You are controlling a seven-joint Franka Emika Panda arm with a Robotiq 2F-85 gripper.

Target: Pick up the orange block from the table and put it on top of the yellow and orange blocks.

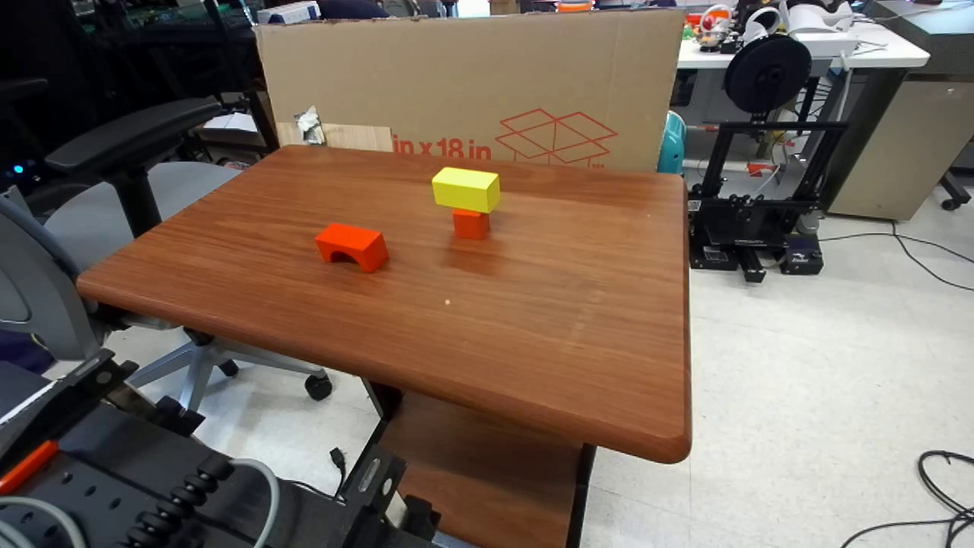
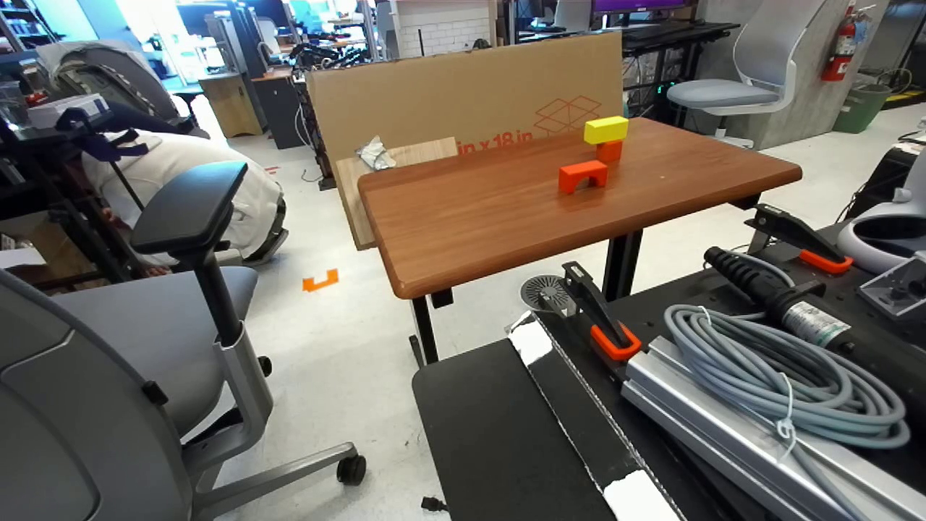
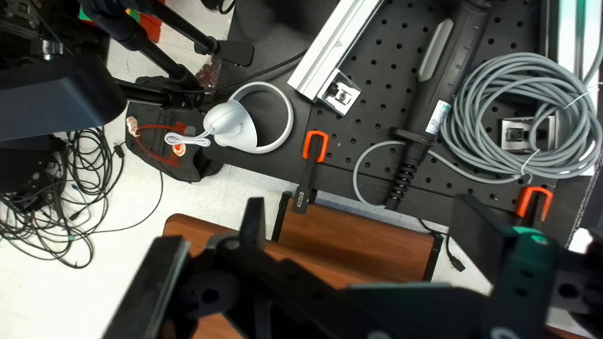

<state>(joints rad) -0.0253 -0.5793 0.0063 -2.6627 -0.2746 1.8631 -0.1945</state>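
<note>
While the pincer hangs spread and holds nothing, the pick-up seems not yet begun. The next move calls for reaching down over the arched orange block on the surface. At that block's two o'clock in an exterior view, the yellow block overhangs the lower orange block and could topple if brushed; behind them, at twelve o'clock, rises a cardboard panel.
</note>
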